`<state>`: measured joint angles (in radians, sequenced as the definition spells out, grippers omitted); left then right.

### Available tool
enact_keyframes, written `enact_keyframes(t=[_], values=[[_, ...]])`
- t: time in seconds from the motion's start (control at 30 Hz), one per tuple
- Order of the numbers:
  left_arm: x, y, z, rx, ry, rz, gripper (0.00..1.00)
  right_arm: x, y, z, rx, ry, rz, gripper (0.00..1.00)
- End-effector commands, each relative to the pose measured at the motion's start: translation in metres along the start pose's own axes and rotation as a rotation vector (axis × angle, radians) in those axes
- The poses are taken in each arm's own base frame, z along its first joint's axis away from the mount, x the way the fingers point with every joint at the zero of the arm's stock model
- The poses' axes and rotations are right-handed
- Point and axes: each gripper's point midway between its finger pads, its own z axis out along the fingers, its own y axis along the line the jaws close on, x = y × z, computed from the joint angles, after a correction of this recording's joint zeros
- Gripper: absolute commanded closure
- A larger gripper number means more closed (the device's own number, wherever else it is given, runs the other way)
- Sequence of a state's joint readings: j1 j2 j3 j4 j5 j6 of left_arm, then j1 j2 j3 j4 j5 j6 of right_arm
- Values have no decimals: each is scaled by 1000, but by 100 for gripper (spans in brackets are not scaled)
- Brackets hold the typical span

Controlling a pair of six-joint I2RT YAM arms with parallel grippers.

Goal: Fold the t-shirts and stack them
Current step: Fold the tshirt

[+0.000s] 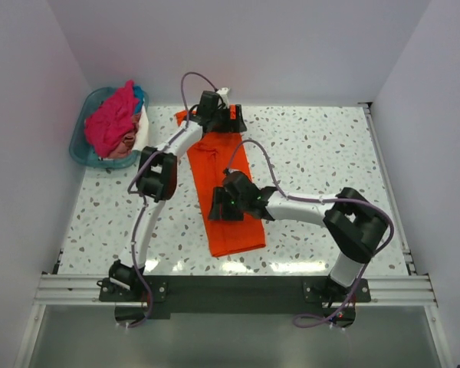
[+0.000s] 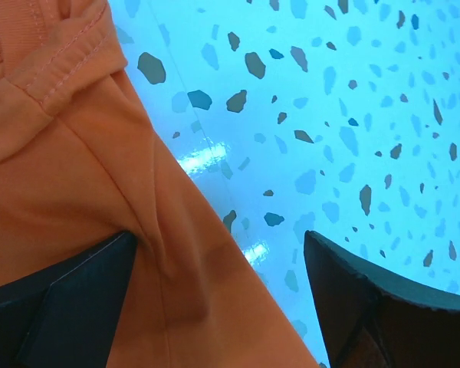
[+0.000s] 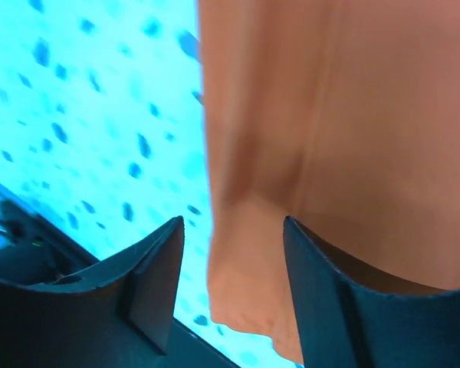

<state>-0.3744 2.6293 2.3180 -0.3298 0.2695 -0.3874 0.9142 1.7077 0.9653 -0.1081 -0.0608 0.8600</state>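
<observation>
The orange shirt (image 1: 228,180) lies flat on the tabletop (image 1: 330,161) as a long narrow band, doubled lengthwise by the look of it. Its long axis runs from the left claw (image 1: 218,113) at the far end, past the right claw (image 1: 224,205), and on to the near end beyond it, drifting a little rightward on the way. Beside the left claw we see a stitched hem and a sleeve fold, so we judge that the neck end points away from the bases. We cannot make out a label.

The left claw has its jaws apart. The cloth's edge lies in the gap and under one finger (image 2: 61,307), with bare tabletop toward the other. The right claw's jaws are apart too, straddling the band's long side edge, and cloth fills most of the gap.

We expect the shirt to be light, limp and in no way fragile. It will sag from any grip, and its layers may slide over each other and over the glossy tabletop. We would pinch low at an edge or corner, through every layer.

The other shirts (image 1: 111,123) are heaped in the basket (image 1: 78,149), off to the left claw's left
</observation>
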Motion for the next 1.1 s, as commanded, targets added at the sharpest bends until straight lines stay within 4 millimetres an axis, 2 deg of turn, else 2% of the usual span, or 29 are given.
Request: enact_keyframes(t=[0.0,0.03,0.07,0.1,0.13,0.17,0.2,0.23,0.27,0.3,0.33,0.37,0.4,0.43,0.47,0.5,0.53,0.57,0.6,0.63,0.67,0.7,0.73,0.8,0.83,0.87,0.93,1.07], values=[[-76,-34,-46,200,-185,92,4,-52,42,-15,-87,-126,-17,41],[-87,-36,-55,200,-211,94,3,-55,43,-19,-81,-136,-40,38],[-106,-45,-74,207,-252,106,2,-61,46,-29,-84,-162,-65,36],[-117,-49,-85,208,-276,110,1,-60,42,-33,-67,-159,-83,36],[-119,-49,-92,196,-287,102,0,-62,40,-40,-54,-169,-100,36],[-139,-62,-120,191,-341,112,0,-65,34,-45,-22,-188,-127,36],[-145,-62,-131,166,-368,100,1,-65,28,-56,4,-191,-139,36],[-134,-54,-132,135,-355,51,4,-65,23,-61,31,-191,-174,36],[-151,-65,-165,122,-409,32,6,-64,4,-67,115,-197,-189,36],[-151,-56,-174,55,-427,-15,9,-64,-1,-79,136,-212,-200,36],[-122,-42,-172,1,-365,-111,15,-61,-11,-84,168,-209,-207,36],[-126,-48,-200,-23,-392,-146,19,-52,-25,-87,201,-193,-219,37],[-116,-41,-207,-89,-391,-183,24,-49,-37,-93,242,-197,-228,39],[-75,-26,-203,-157,-306,-240,36,-48,-37,-104,229,-212,-235,41],[-70,-35,-225,-162,-318,-251,40,-38,-48,-104,244,-192,-241,42],[-54,-37,-231,-207,-319,-254,43,-33,-51,-107,248,-181,-249,44],[-11,-26,-228,-261,-252,-276,48,-31,-53,-115,241,-188,-249,45],[-6,-36,-250,-260,-279,-278,50,-22,-61,-113,251,-168,-260,46],[12,-45,-255,-274,-272,-270,51,-18,-63,-115,247,-159,-270,47],[52,-37,-254,-309,-212,-283,55,-14,-63,-115,240,-152,-278,48],[60,-44,-270,-303,-226,-292,57,-7,-69,-114,247,-135,-291,49],[78,-51,-274,-293,-203,-287,58,-3,-69,-113,246,-121,-303,49],[112,-43,-275,-317,-145,-304,60,1,-70,-113,250,-115,-315,51],[134,-48,-291,-302,-128,-313,62,8,-73,-111,273,-104,-348,52],[160,-41,-294,-321,-82,-320,63,10,-74,-110,278,-101,-354,52],[163,-44,-303,-301,-92,-325,63,12,-76,-109,283,-96,-364,53],[188,-46,-312,-296,-51,-317,59,17,-74,-105,281,-84,-386,54],[223,-55,-322,-266,31,-298,52,27,-71,-96,294,-59,-426,57]])
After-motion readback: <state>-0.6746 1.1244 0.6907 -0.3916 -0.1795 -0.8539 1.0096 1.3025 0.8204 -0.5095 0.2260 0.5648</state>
